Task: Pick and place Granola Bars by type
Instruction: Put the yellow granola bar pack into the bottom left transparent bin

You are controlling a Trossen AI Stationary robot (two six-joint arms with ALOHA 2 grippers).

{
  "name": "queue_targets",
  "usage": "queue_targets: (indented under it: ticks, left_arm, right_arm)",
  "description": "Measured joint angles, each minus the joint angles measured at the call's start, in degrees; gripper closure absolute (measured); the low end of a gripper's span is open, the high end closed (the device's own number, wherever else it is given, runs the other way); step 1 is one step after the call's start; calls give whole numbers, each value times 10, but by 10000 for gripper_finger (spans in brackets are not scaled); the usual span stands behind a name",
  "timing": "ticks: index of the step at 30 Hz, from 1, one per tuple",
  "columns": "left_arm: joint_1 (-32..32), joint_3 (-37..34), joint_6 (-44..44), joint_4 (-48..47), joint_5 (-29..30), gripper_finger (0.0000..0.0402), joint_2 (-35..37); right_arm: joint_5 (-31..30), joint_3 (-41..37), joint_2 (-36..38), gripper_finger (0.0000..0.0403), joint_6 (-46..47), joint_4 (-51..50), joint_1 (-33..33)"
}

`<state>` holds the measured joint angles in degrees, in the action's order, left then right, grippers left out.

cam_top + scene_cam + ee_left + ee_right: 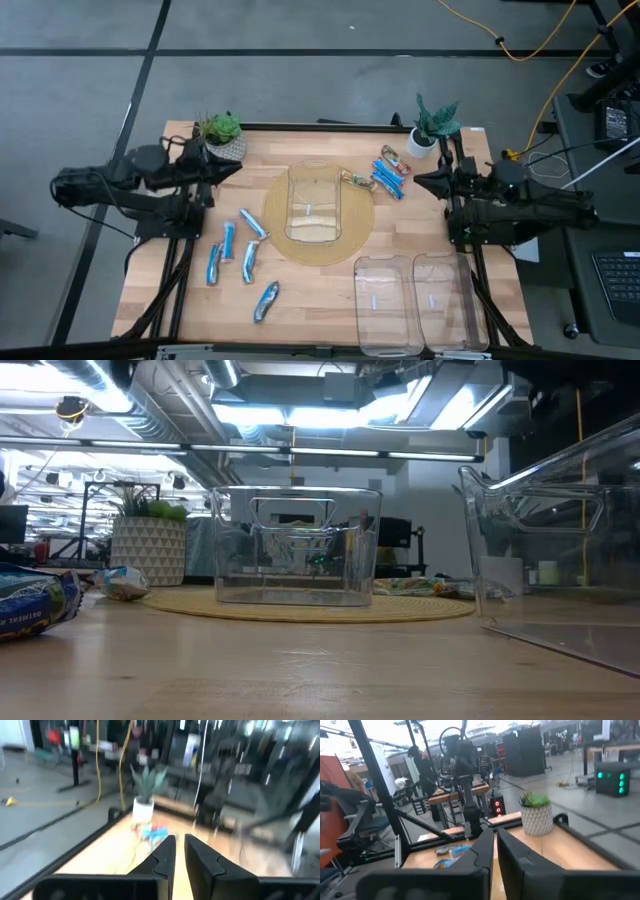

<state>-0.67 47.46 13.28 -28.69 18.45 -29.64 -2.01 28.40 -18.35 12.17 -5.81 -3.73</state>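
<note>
High view: blue granola bars [243,255] lie loose just ahead of my left gripper [226,170], which looks nearly closed, empty. Right gripper [428,181] clenched, colourful bars [390,173] beside it. Light, slippery foil; I'd pinch mid-length.

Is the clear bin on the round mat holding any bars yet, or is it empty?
Empty. In the high view the clear bin on the round mat shows only its bare bottom; the low view shows nothing inside it either.

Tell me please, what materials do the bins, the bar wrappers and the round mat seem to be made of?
The bins look like clear hard plastic: glossy and see-through. The blue bars seem wrapped in shiny foil or film that glints silver. The round mat looks like woven straw or similar fibre: tan and matte, though the weave is hard to confirm.
</note>
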Motion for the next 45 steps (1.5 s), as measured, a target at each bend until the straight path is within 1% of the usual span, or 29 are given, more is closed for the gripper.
queue_targets:
  ticks: [4,6,9,12,16,19,25,29,32,34,38,43,45]
  left_arm:
    - [0,132,-55,-140,-20,366,-100]
    - [0,178,-75,-195,-17,366,-138]
    - [0,221,-80,-250,-7,366,-179]
    - [0,238,-64,-284,0,365,-201]
    - [0,239,-42,-318,-5,352,-215]
    - [0,237,-3,-340,-1,324,-227]
    - [0,211,38,-348,-3,233,-241]
    - [0,190,52,-349,19,169,-253]
    - [0,164,52,-351,17,138,-263]
    - [0,146,47,-359,5,128,-273]
    - [0,105,24,-362,-15,126,-293]
    - [0,65,-55,-353,-22,126,-323]
    - [0,51,-86,-348,-42,126,-336]
  right_arm:
    - [1,46,-45,375,-36,0,0]
    - [1,61,-62,375,-50,-1,0]
    - [1,74,-83,375,-55,-1,0]
    - [1,78,-98,375,-52,-1,0]
    - [6,78,-109,375,-50,-1,0]
    - [6,78,-116,375,-50,-1,0]
    - [6,78,-118,375,-50,0,0]
    - [6,78,-118,375,-50,4,0]
    - [6,78,-118,375,-47,4,0]
    - [6,78,-118,375,-47,4,0]
    - [7,78,-118,375,-47,4,0]
    - [7,78,-118,375,-48,4,0]
    - [7,78,-118,375,-48,4,0]
